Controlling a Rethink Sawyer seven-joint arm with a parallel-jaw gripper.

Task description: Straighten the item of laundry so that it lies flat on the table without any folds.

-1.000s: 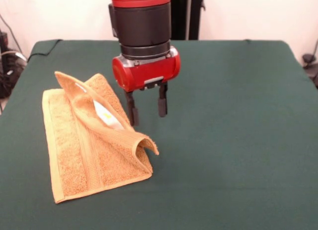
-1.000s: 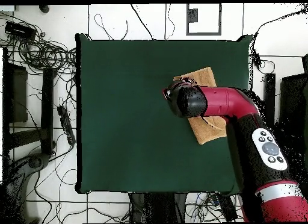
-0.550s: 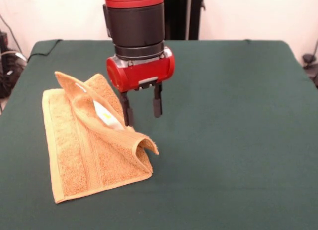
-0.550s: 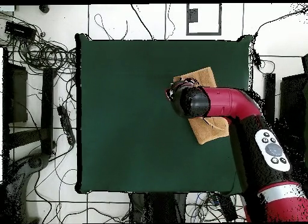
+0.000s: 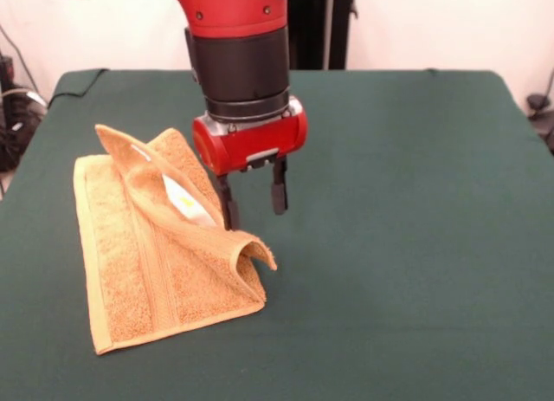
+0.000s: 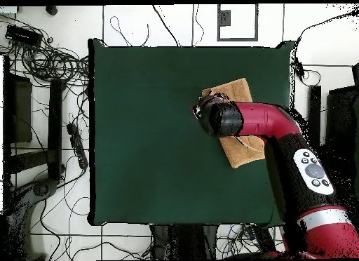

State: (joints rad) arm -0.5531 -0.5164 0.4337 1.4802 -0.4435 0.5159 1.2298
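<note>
The open claw (image 5: 254,203) hangs empty beside the folded, rumpled towel (image 5: 151,245) on the green table (image 5: 415,245).

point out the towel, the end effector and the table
towel (image 5: 138,271), front view, flat lower panel
end effector (image 5: 254,197), front view, midway between its open fingertips
table (image 5: 415,245), front view, bare green cloth

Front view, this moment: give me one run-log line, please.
gripper: open, above the table, beside the fold | towel: folded over, raised ridge, not flat | contact: none seen | task: unfinished
</note>
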